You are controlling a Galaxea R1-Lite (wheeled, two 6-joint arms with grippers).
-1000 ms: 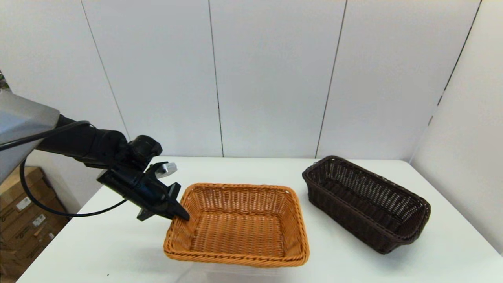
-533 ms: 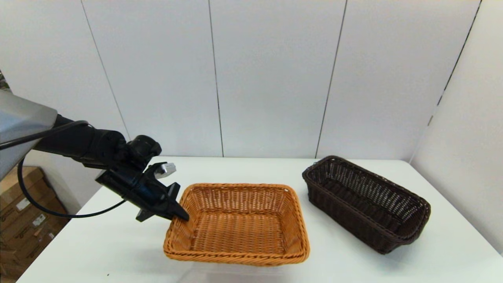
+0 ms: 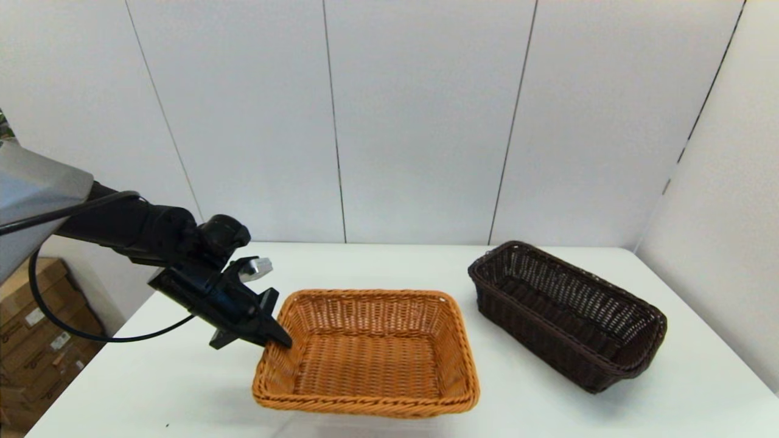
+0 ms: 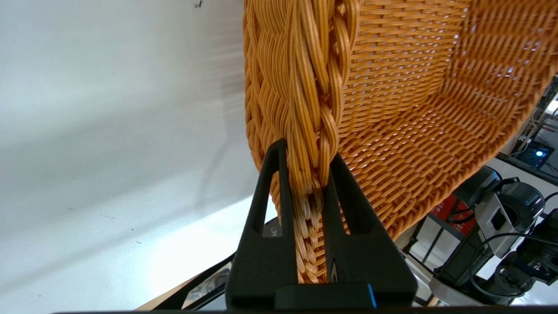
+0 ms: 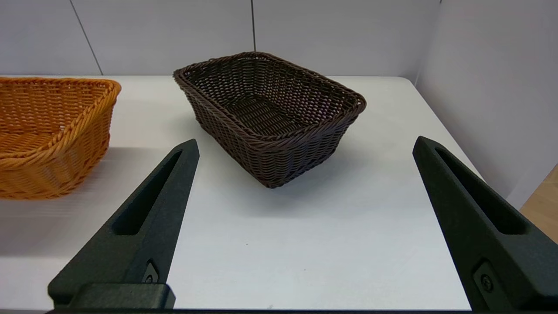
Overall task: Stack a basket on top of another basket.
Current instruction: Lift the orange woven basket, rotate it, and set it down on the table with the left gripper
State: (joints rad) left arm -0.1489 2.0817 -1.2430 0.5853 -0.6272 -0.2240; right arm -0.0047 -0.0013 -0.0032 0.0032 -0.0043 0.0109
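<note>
Pinching orange basket (image 3: 365, 353) braided rim: left claw (image 4: 305, 161); dark basket (image 3: 566, 313) well apart.

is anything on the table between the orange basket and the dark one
Nothing visible. The left gripper is shut on the orange basket; only bare table separates it from the dark basket.

Robot lab test cell: bare white desk (image 3: 535, 413), plain white panel walls (image 3: 420, 121), cardboard boxes (image 3: 36, 328) stacked on floor, electronics gear (image 4: 501, 218) beyond the desk edge.
</note>
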